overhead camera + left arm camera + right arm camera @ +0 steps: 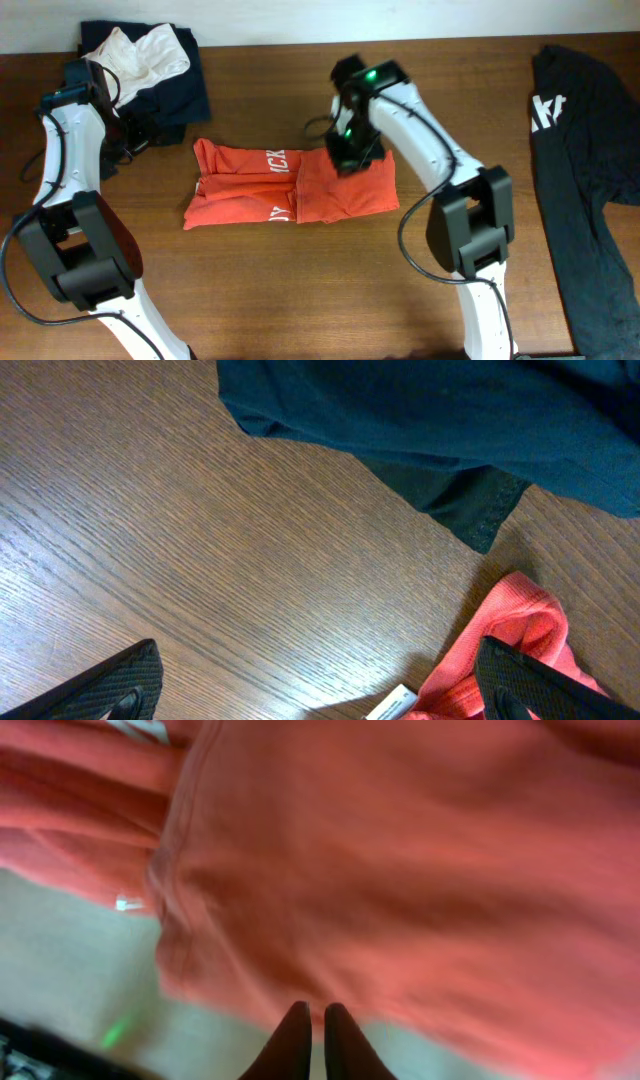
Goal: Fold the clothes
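Orange shirt [290, 185] lies flat on the wooden table [300, 290], already folded into a long band with white lettering on its upper face. It looks like thin knit cotton, light and limp with nothing stiff in it. I'd expect it to sag and fall open if lifted from one point. A folded edge or a corner where the layers stack looks the safest place to pinch, catching all the layers together. The hem in the right wrist view has a thicker, rolled seam that should give fingers something to bite on.

The right gripper [316, 1038] hangs over the shirt's right end. Its two fingers are pressed almost together, with no cloth visibly between them. The left gripper [320, 698] sits just beyond the shirt's upper left corner, its fingers [115, 685] spread wide and holding nothing. That corner and a small white tag [392, 703] peek in beside one finger.

Further past that same corner sits a heap of dark blue clothes [170, 90] with a white garment [140, 52] on top. Well off to the shirt's right, a black shirt [585, 170] lies spread out and unfolded. The tabletop is smooth brown wood grain, which I'd judge lets fabric slide easily. Behind the shirt, past the table, is a pale wall [400, 20].
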Robot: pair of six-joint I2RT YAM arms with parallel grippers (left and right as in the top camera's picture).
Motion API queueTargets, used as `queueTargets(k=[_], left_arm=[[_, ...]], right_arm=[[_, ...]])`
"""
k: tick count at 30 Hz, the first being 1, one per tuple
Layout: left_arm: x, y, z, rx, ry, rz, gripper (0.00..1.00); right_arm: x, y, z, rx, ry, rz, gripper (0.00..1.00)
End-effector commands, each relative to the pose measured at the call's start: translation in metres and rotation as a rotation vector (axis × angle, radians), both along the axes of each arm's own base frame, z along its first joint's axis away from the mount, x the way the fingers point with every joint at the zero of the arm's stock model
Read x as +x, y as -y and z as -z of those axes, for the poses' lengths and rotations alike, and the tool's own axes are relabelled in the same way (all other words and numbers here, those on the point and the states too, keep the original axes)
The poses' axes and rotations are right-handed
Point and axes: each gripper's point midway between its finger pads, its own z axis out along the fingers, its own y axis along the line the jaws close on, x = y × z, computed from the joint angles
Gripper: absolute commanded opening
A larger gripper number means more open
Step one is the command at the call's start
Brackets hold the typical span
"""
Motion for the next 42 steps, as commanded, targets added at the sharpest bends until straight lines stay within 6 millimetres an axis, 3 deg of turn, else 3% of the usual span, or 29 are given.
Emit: queueTargets(k=[1,3,5,7,9,10,11,13,14,16,20,22,25,32,35,37,39,41,42], left_arm=[[0.003,0.000,-0.006,-0.003,0.017,0.001,0.99],[0.003,0.000,-0.006,-0.003,0.018,0.001,0.99],[0.003,0.000,-0.006,-0.003,0.017,0.001,0.99],[0.001,0.001,-0.005,-0.006,0.009,0.001,0.99],[-0.005,0.004,-0.004,-0.021,-0.016,0.003,0.99],[-0.007,0.006,-0.003,-0.030,-0.025,0.021,0.99],[-0.005,0.016,-0.004,-0.067,-0.010,0.108,0.99],[0.001,0.036,-0.007,-0.156,0.036,0.257,0.99],[0.003,0.044,-0.008,-0.190,0.054,0.292,0.99],[0.007,0.062,-0.009,-0.282,0.097,0.375,0.99],[0.006,0.102,0.007,-0.528,0.134,0.498,0.99],[-0.004,0.107,0.032,-0.576,0.056,0.487,0.99],[-0.018,0.113,0.062,-0.625,-0.031,0.502,0.99],[-0.022,0.124,0.070,-0.630,-0.060,0.546,0.97],[-0.029,0.140,0.078,-0.555,-0.145,0.597,0.83],[-0.032,0.152,0.080,-0.532,-0.171,0.637,0.79],[-0.036,0.150,0.087,-0.444,-0.229,0.649,0.57],[-0.038,0.142,0.091,-0.393,-0.264,0.618,0.21],[-0.038,0.141,0.091,-0.391,-0.265,0.617,0.08]], right_arm=[[-0.049,-0.026,0.043,-0.009,-0.117,-0.085,0.11],[-0.065,-0.034,0.061,-0.027,-0.125,-0.125,0.11],[-0.059,-0.033,0.064,-0.051,-0.089,-0.126,0.11],[-0.048,-0.021,0.046,-0.065,-0.093,-0.094,0.12],[-0.024,0.000,0.010,-0.058,-0.077,-0.029,0.21],[-0.005,0.015,-0.016,-0.041,-0.044,0.023,0.53],[0.012,0.032,-0.039,-0.023,-0.006,0.074,0.99],[0.046,0.076,-0.074,0.007,0.079,0.193,0.99],[0.056,0.093,-0.080,0.015,0.104,0.235,0.99],[0.073,0.146,-0.084,0.013,0.122,0.357,0.99],[0.079,0.212,-0.083,0.002,0.113,0.501,0.99],[0.078,0.226,-0.083,-0.001,0.107,0.533,0.99],[0.077,0.228,-0.083,-0.002,0.106,0.536,0.99],[0.072,0.226,-0.082,-0.005,0.083,0.534,0.99],[0.071,0.226,-0.082,-0.006,0.079,0.533,0.99],[0.071,0.226,-0.082,-0.006,0.079,0.533,0.99],[0.069,0.226,-0.082,-0.007,0.072,0.533,0.99],[0.069,0.226,-0.082,-0.007,0.071,0.533,0.99],[0.069,0.226,-0.082,-0.008,0.071,0.533,0.99]])
